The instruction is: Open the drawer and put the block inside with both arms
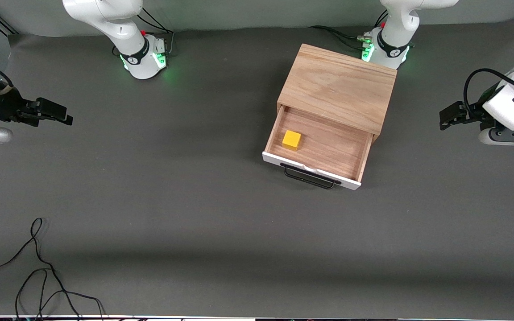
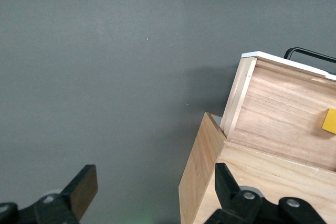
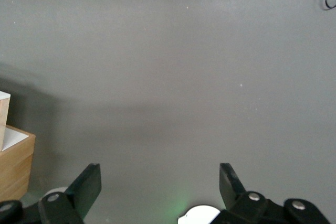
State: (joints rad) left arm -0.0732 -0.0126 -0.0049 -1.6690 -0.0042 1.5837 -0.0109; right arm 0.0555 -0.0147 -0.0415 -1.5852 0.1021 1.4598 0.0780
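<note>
1. Toward the left arm's end of the table, the light oak box (image 1: 339,87) is sitting close to the left arm's green-lit base (image 1: 384,49).
2. The drawer (image 1: 317,149) is standing pulled out of the box toward the front camera, showing its light wood floor, with its white front panel (image 1: 310,170) and black wire handle (image 1: 309,176) facing that camera.
3. The block (image 1: 292,140), a small yellow cube, is lying inside the drawer on its floor, in the part toward the right arm's end, close to that side wall but not touching it, and nearer the front panel than the box.
4. The left wrist view is also showing the block (image 2: 329,121) inside the open drawer (image 2: 283,114), at the picture's edge.
5. The left gripper (image 1: 451,117) is hanging in the air at the left arm's end of the table, well apart from the box; in its wrist view its fingers (image 2: 84,187) are standing wide apart and holding nothing.
6. The right gripper (image 1: 60,116) is hovering over bare table at the right arm's end, well apart from the drawer; its fingers (image 3: 86,187) are likewise spread wide and empty.
7. The left arm is waiting; the right arm is moving.
8. A thin black cable (image 1: 38,272) is lying in loops on the grey table (image 1: 172,200), nearest the front camera at the right arm's end.
</note>
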